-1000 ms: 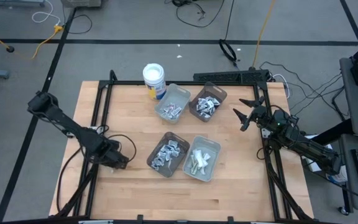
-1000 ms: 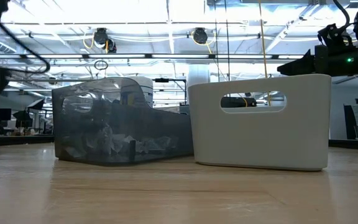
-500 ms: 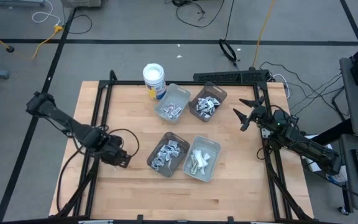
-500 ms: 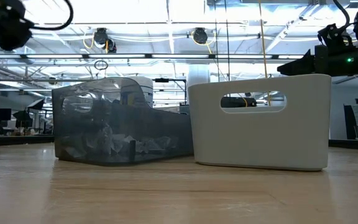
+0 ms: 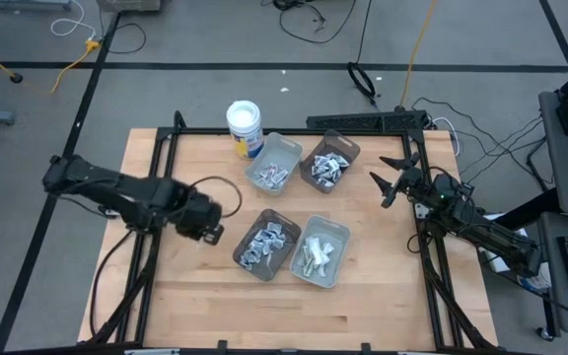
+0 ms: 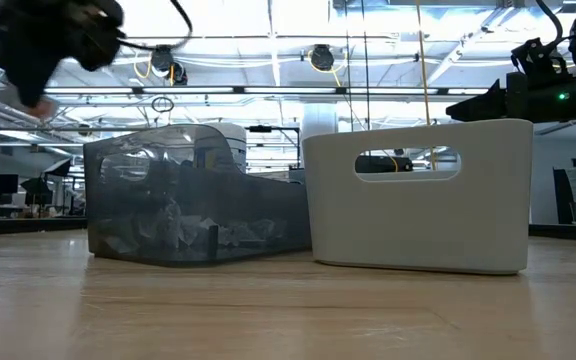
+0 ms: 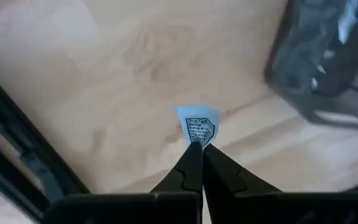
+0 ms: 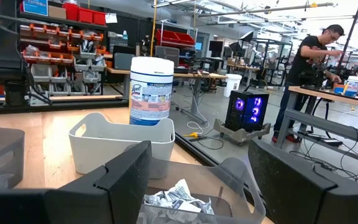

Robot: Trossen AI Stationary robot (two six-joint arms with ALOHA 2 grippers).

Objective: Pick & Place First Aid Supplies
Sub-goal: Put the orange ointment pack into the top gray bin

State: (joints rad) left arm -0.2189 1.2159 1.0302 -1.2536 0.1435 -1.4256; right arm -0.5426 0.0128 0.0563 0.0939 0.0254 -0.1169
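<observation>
Carrying a small packet point(image 7: 201, 129) pinched at my left gripper point(image 7: 197, 152), I have the jaws clamped tight on its lower edge so the printed label hangs clear beyond the fingertips. It rides above bare table point(image 5: 185, 286), just left of the dark tray point(image 5: 267, 243) holding crumpled silvery packets, and I judge the far pale tray beside the white tub to be where it is headed. The left arm reaches in low from the table's left edge, elbow bent, gripper pointed almost straight down. Next along sits the pale tray point(image 5: 321, 250) with narrow strips, touching the dark one. Behind them are two more trays point(image 5: 302, 163) of supplies and a white tub point(image 5: 245, 126), sorted apart so each kind keeps its own bin. My right gripper point(image 5: 392, 180) waits near the table's right edge, fingers spread and holding nothing, aimed at the far trays.
</observation>
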